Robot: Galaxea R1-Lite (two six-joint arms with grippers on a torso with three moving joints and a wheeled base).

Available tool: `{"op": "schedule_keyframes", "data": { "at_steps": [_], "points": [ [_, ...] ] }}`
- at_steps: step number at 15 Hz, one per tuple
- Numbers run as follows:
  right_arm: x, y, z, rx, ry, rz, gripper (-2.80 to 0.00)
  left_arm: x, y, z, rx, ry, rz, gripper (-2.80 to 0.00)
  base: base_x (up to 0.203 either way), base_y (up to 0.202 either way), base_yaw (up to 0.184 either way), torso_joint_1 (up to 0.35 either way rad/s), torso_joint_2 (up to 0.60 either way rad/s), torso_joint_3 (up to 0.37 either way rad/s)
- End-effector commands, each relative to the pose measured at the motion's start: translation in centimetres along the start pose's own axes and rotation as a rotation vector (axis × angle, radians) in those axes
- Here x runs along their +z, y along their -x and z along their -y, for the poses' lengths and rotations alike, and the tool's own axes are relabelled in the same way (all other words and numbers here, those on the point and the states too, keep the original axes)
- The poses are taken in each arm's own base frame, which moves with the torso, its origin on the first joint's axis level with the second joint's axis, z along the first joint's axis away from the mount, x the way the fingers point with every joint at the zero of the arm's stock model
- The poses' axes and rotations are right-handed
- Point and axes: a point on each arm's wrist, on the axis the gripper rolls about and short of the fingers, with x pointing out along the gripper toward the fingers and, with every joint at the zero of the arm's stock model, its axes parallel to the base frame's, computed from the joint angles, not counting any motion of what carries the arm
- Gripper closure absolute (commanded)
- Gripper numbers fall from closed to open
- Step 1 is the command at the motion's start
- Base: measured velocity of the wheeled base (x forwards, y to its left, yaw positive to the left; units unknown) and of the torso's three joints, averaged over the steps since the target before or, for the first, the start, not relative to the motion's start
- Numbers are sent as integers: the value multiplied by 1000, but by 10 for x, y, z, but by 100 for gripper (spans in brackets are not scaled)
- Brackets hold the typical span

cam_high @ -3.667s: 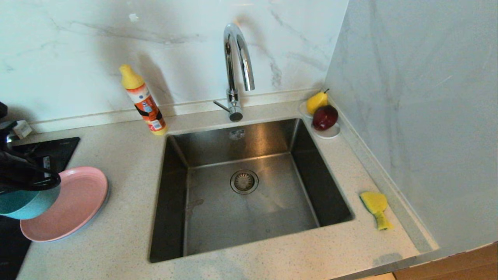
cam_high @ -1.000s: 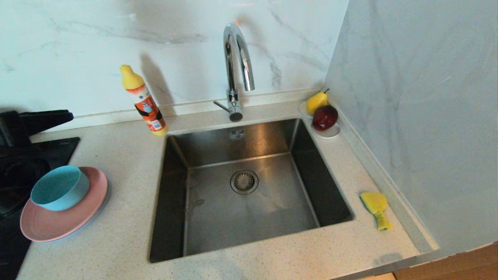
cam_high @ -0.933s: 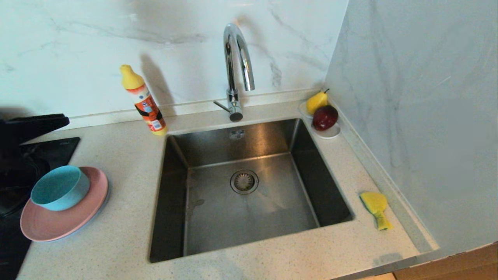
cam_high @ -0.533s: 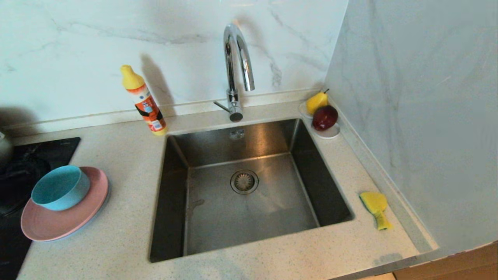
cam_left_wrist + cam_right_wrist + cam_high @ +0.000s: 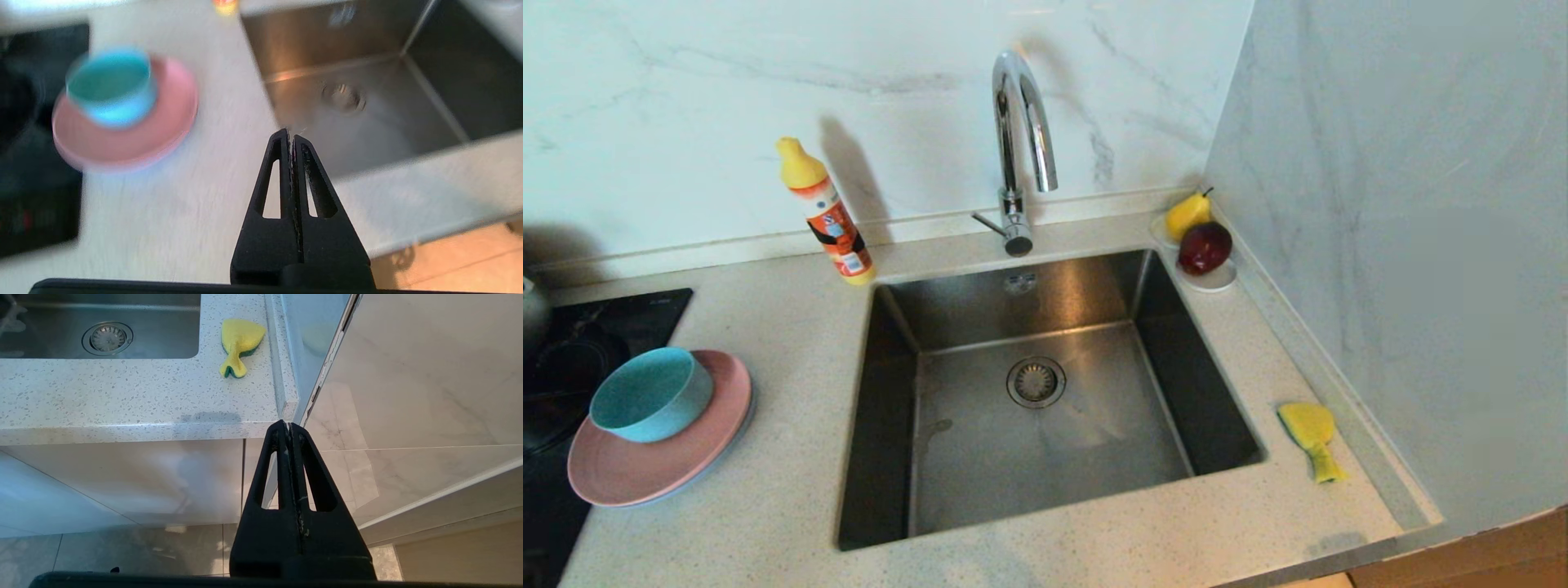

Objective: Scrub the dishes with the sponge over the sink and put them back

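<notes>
Your dishes stand in one stack on the counter (image 5: 784,506) left of the sink (image 5: 1045,457): the bowl (image 5: 649,394) sits on the pink plate (image 5: 670,469), toward its far-left part. Under the pink rim you see only a thin pale edge, probably the blue plate. All look like matte plastic, so expect them to be light and stiff, not fragile, but easy to slide on each other. Take the bowl by its wall, one finger inside and one outside. A plate lies flat, so you can take it only at the rim.

The sponge (image 5: 1312,434) lies on the counter right of the sink, near the side wall. It is soft and light and is pinched at one end; grip the broad part, and it will squash under the fingers.

The left gripper (image 5: 291,136) is pressed shut and holds nothing; it hangs in front of the counter, between stack and sink. The right gripper (image 5: 288,426) is also shut and empty, parked in front of the counter corner, above counter height.

Around: the tap (image 5: 1017,147) rises behind the sink, the bottle (image 5: 823,211) stands behind its left corner, and a saucer (image 5: 1213,282) with fruit sits at the far right corner. A black hob (image 5: 572,343) lies just beside the stack. In my view nothing blocks the sponge, but the side wall gives little room.
</notes>
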Motion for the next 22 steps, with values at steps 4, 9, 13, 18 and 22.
{"op": "schedule_keyframes", "data": {
  "at_steps": [4, 9, 13, 18, 22],
  "points": [
    [0, 0, 0, 1, 1, 1, 0, -84, 12, 4, 22, -4, -5, 0, 0, 0, 0, 0, 0, 0],
    [0, 0, 0, 1, 1, 2, 0, -94, 7, 1, 125, -9, -1, 0, 0, 0, 0, 0, 0, 0],
    [0, 0, 0, 1, 0, 0, 0, -94, 7, 1, 116, -24, 4, 0, 0, 0, 0, 0, 0, 0],
    [0, 0, 0, 1, -1, -1, 0, -94, 7, 1, 120, 10, 7, 0, 0, 0, 0, 0, 0, 0],
    [0, 0, 0, 2, 1, -1, 0, -94, 7, 1, 120, 10, 7, 0, 0, 0, 0, 0, 0, 0]
  ]
}}
